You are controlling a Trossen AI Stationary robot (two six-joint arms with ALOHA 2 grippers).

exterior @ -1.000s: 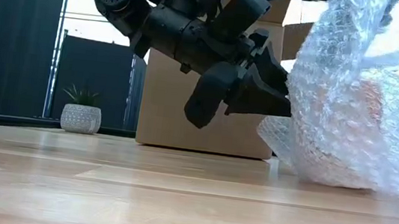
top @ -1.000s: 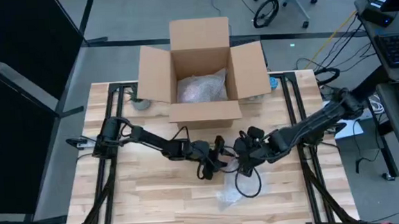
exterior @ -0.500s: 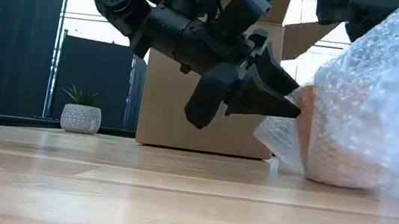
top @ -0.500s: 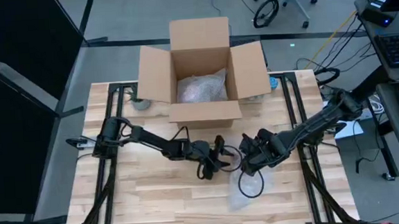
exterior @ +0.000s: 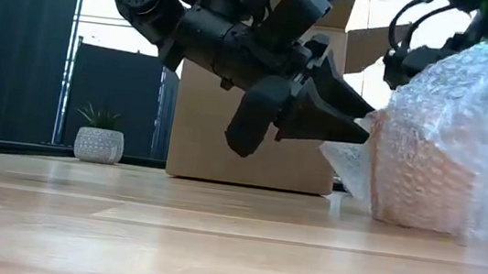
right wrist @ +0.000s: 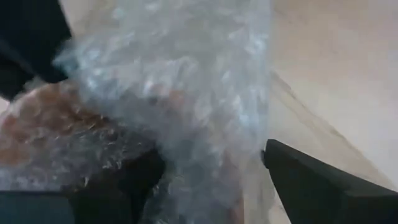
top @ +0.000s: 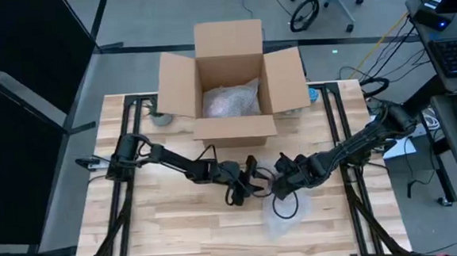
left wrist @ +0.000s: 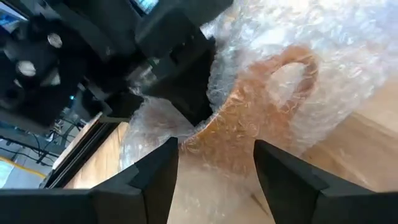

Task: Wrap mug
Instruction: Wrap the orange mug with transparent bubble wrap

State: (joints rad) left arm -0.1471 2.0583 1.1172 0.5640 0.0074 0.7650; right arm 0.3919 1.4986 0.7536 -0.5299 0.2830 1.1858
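Note:
An orange-brown mug stands near the table's middle, covered in clear bubble wrap that trails toward the near edge. In the low view the mug shows through the wrap. My left gripper stands open just left of the mug, fingers pointing at it. My right gripper comes in from the right and is open at the bubble wrap at the mug. My left gripper's fingertip reaches the wrap's edge beside the mug; whether it touches, I cannot tell. My right gripper has a loose part of the bubble wrap between its two open fingers, close to the mug's rim. It comes slanting down from the table's right. The wrap lies over the mug, and its loose end rests on the table.
An open cardboard box stands at the far middle with a bubble-wrapped bundle inside. A small potted plant sits at the far left. Bare wooden table lies to the near left.
My right gripper has brought the bubble wrap down over the mug. The sheet stood high above the mug a second ago and now lies close on it, so the orange wall shows through.

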